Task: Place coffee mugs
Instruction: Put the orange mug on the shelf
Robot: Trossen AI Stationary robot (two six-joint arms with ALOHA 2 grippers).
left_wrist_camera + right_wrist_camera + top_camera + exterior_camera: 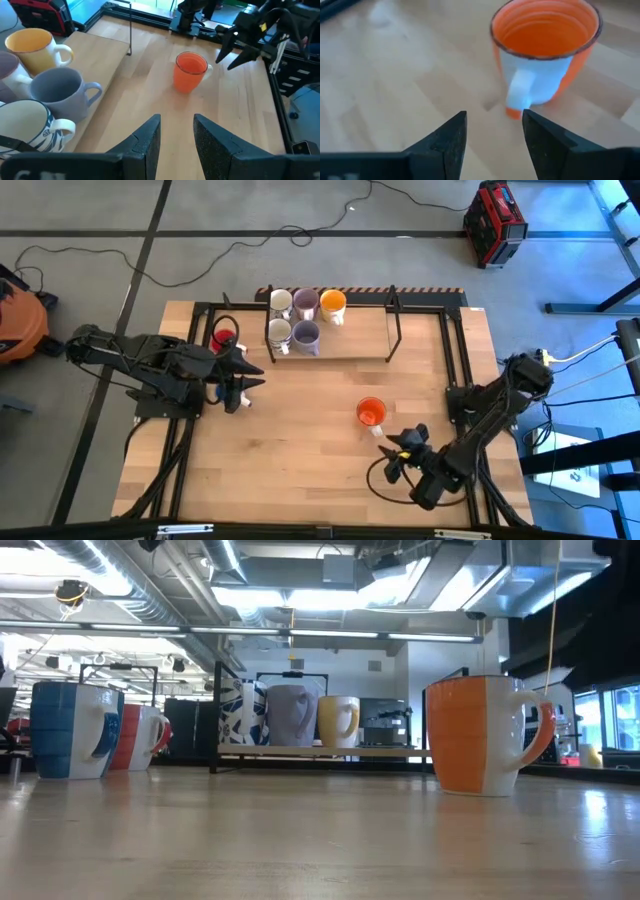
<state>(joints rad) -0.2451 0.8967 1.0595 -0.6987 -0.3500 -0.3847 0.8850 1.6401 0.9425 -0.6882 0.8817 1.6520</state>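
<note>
An orange mug [371,413] stands upright on the bare table, its white handle [522,92] turned toward my right gripper [392,452]. That gripper is open [495,125], a short way off on the mug's near-right side, touching nothing. My left gripper [256,376] is open [175,135] at the table's left, beside a red mug [222,340]. Five mugs stand on a low shelf: white [282,302], lavender [306,302], yellow-orange [333,304], white [279,332], lavender [306,335]. A blue mug [70,730] shows clearly in the low view and partly in the high view, beside the red one [140,735].
The shelf's black wire frame [395,320] rises at the table's far middle, with bare shelf board right of the mugs. Black rails [455,350] run along the table's sides. Cables [375,480] lie near the right arm's base. Open wood lies between the two grippers.
</note>
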